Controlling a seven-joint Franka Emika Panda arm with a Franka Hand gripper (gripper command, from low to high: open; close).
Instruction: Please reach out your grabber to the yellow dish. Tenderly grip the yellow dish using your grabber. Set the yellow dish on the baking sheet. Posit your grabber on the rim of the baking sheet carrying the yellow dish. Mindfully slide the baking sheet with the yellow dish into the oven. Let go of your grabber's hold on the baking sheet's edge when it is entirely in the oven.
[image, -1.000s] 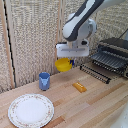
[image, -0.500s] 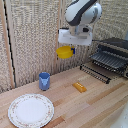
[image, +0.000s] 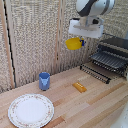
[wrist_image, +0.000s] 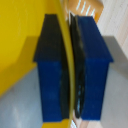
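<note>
The yellow dish (image: 73, 43) hangs tilted in the air, well above the wooden table, held at its rim by my gripper (image: 80, 42) under the white arm. In the wrist view the blue fingertips (wrist_image: 52, 70) are shut on the dish's thin yellow wall (wrist_image: 66, 65), one pad on each side. The dark baking sheet (image: 109, 59) with wire bars sticks out of the oven (image: 116, 50) at the exterior view's right, above the lowered door. The dish is to the left of the sheet and higher than it.
On the table stand a blue cup (image: 44, 80), a large white patterned plate (image: 30, 110) at the front left, and a flat orange-yellow block (image: 79, 87) near the middle. A woven screen forms the back wall.
The arm has lifted the dish higher off the table over the last second, drifting slightly toward the oven side. Cup, plate and block have stayed put.
</note>
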